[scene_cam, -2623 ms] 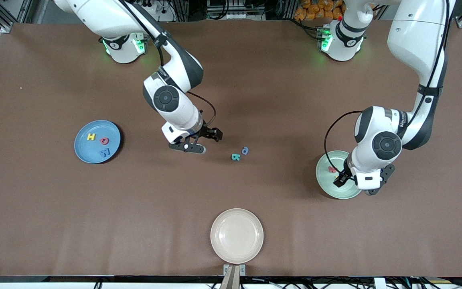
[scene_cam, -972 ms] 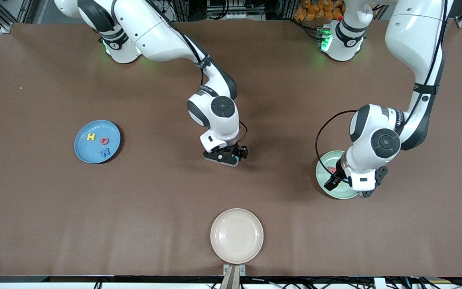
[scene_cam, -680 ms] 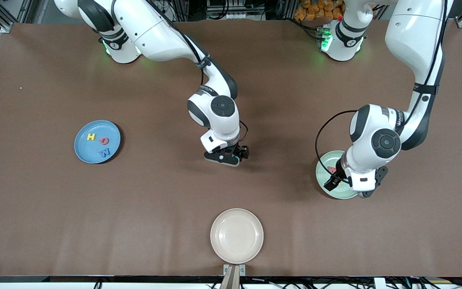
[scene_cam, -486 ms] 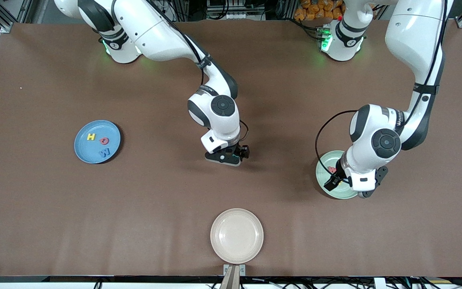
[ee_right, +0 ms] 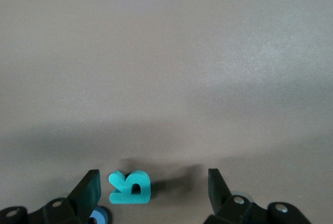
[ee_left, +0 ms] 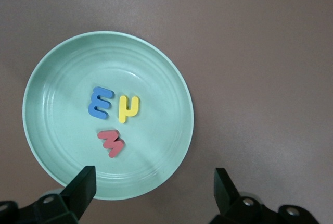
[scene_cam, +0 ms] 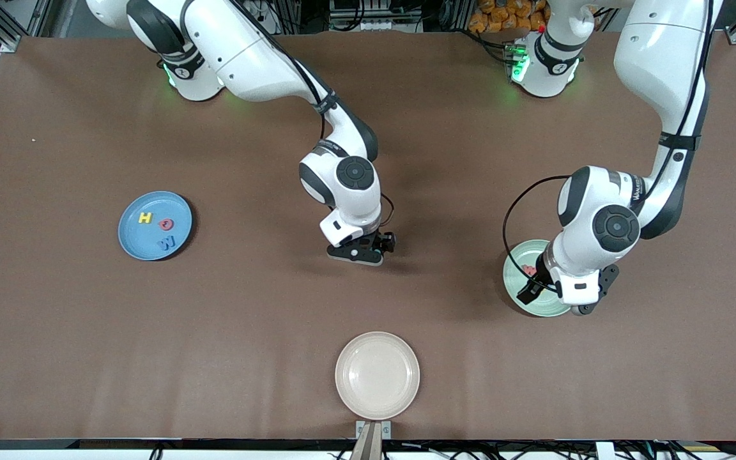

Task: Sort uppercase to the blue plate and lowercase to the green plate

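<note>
My right gripper (scene_cam: 363,251) is low over the middle of the table, open. In the right wrist view its fingers (ee_right: 89,190) straddle the teal uppercase letter (ee_right: 130,187), which lies close to one finger. A blue rounded lowercase letter (ee_right: 100,216) peeks out beside that finger. My left gripper (scene_cam: 556,299) hangs open and empty over the green plate (scene_cam: 517,276). That plate (ee_left: 156,78) holds a blue letter (ee_left: 100,102), a yellow hooked letter (ee_left: 128,109) and the red w (ee_left: 111,142). The blue plate (scene_cam: 138,241) holds the yellow H (scene_cam: 145,218), red Q (scene_cam: 167,223) and blue W (scene_cam: 167,243).
A cream plate (scene_cam: 377,375) sits near the table's front edge, nearer the front camera than my right gripper. The blue plate is toward the right arm's end, the green plate toward the left arm's end. Brown table surface lies between them.
My right gripper has shifted from beside the teal and blue letters to over them and dropped low around them. My left gripper has shifted slightly over the green plate.
</note>
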Action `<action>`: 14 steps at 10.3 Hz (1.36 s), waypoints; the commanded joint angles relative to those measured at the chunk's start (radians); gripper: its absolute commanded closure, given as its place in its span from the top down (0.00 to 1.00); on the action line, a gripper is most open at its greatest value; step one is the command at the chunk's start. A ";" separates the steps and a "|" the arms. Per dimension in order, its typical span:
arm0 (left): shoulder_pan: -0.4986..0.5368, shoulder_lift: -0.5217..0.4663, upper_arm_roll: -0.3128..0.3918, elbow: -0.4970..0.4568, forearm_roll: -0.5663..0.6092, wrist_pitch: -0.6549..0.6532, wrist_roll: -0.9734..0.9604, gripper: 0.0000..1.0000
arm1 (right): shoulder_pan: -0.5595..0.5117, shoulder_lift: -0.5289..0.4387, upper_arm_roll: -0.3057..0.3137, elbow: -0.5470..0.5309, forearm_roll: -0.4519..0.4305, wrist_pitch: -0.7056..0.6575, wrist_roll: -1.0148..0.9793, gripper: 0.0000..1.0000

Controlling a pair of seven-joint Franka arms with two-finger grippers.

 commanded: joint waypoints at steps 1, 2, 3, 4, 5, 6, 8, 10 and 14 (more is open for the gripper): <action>0.003 -0.001 0.000 0.013 -0.025 -0.021 0.019 1.00 | 0.003 0.025 0.001 0.023 0.024 0.014 -0.012 0.77; 0.002 0.001 0.000 0.013 -0.023 -0.021 0.019 1.00 | 0.010 0.025 -0.001 0.025 0.061 0.016 -0.010 0.75; 0.002 0.004 0.000 0.013 -0.023 -0.021 0.021 1.00 | 0.010 0.030 -0.001 0.025 0.072 0.022 -0.012 0.75; 0.002 0.004 0.000 0.011 -0.025 -0.021 0.021 1.00 | 0.012 0.034 -0.001 0.025 0.072 0.028 -0.010 0.73; 0.003 0.004 0.000 0.011 -0.025 -0.021 0.019 1.00 | 0.015 0.044 -0.001 0.025 0.072 0.034 -0.005 0.72; 0.003 0.002 0.000 0.009 -0.025 -0.023 0.019 1.00 | 0.026 0.053 -0.001 0.025 0.070 0.049 -0.001 0.72; 0.005 0.004 0.000 0.011 -0.025 -0.024 0.021 1.00 | 0.026 0.053 -0.001 0.025 0.070 0.056 -0.004 0.71; 0.005 0.004 0.002 0.011 -0.025 -0.026 0.019 1.00 | 0.026 0.053 -0.001 0.025 0.070 0.056 -0.007 0.66; 0.005 0.004 0.002 0.011 -0.026 -0.026 0.019 1.00 | 0.024 0.053 -0.001 0.025 0.070 0.053 -0.013 0.46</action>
